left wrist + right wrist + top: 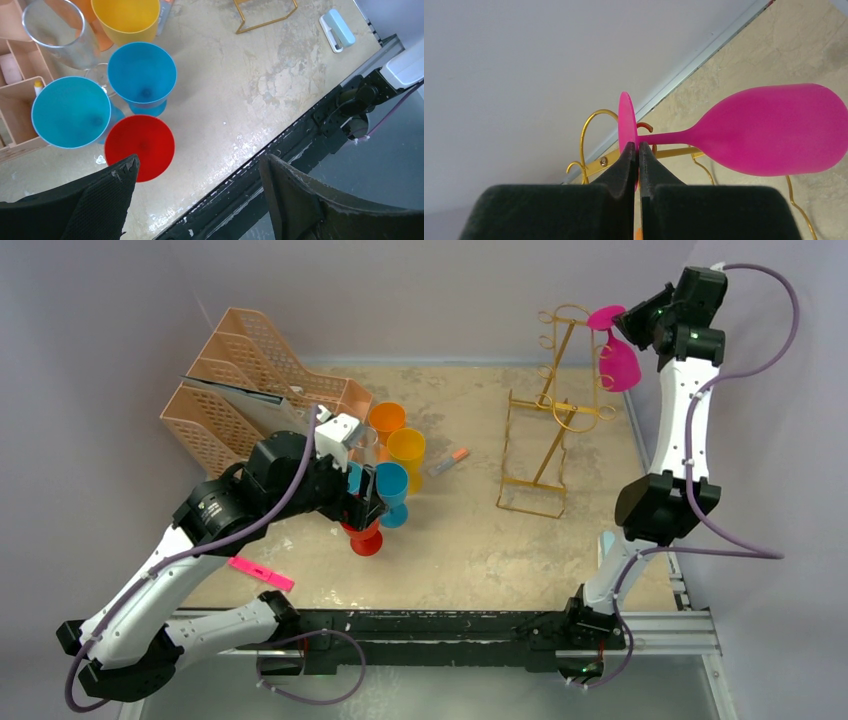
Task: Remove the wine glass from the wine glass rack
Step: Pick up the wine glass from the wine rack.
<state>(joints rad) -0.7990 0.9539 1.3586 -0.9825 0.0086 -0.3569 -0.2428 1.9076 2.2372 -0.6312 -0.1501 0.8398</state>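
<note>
Two fingers [626,156] of the right gripper [638,147] pinch the wine glass [774,130] by its foot, at the top hook of the wine glass rack [551,420]. We'd slide the stem straight out of the loop, no twisting. The left gripper [200,162] gapes, far from the rack.

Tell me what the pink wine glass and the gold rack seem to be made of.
The wine glass looks like plastic: opaque magenta, smooth with a soft sheen, no transparency. The wine glass rack looks like thin metal wire with a shiny gold finish; plated or painted, I cannot tell.
</note>
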